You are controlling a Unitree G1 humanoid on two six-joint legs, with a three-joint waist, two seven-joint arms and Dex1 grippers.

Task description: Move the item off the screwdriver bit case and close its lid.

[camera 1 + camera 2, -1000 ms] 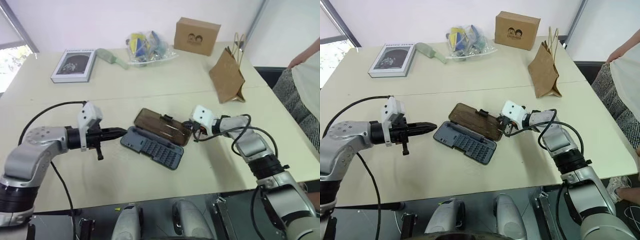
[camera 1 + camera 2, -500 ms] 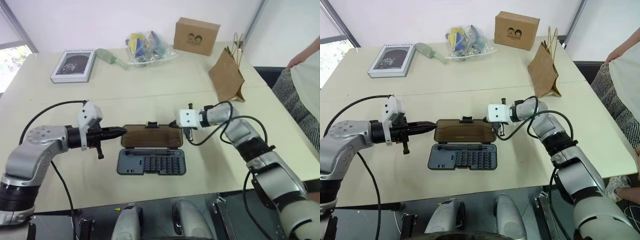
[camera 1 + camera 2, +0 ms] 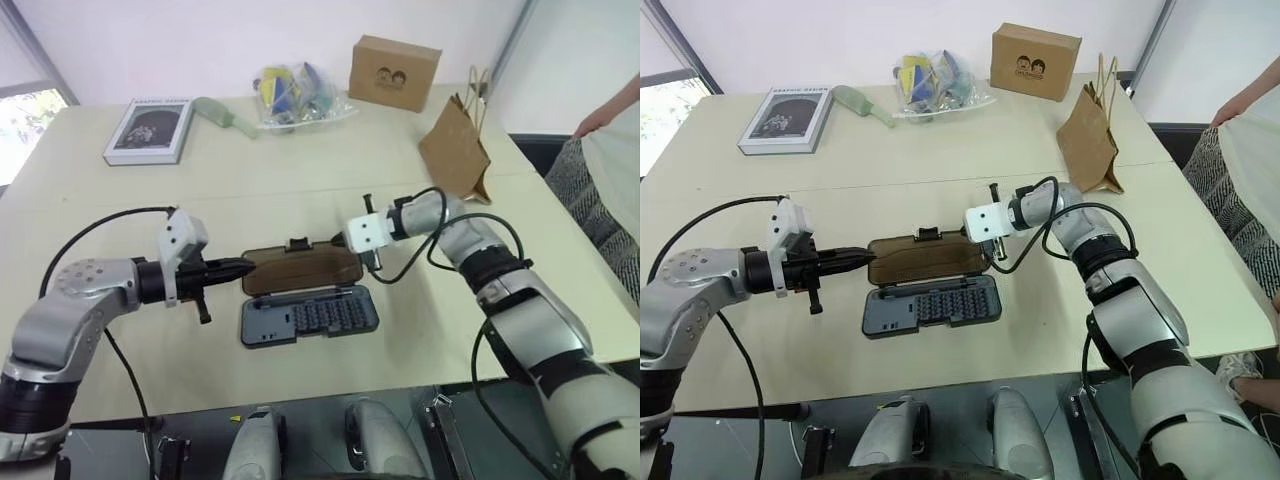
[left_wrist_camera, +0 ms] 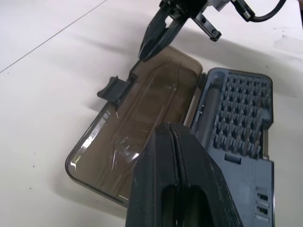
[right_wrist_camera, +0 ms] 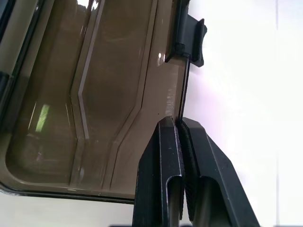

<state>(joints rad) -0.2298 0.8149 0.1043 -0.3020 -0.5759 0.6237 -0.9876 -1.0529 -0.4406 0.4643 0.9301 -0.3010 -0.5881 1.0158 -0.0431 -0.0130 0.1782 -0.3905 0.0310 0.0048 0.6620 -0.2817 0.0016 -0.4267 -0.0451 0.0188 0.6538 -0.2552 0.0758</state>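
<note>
A pale cream bench (image 3: 120,200) with a seam across it fills the frame under a white wall; a person's patterned skirt (image 3: 600,180) shows at the right edge. In the centre lies the screwdriver bit case (image 3: 308,315), flat dark grey plastic with rows of bits, its smoky translucent lid (image 3: 300,272) open flat above it. The creased kraft paper bag (image 3: 455,150) stands well apart at upper right. The left pincer (image 3: 240,266), fingers together, hangs above the lid's left end. The right pincer (image 3: 338,243) is clamped on the lid's upper right edge.
</note>
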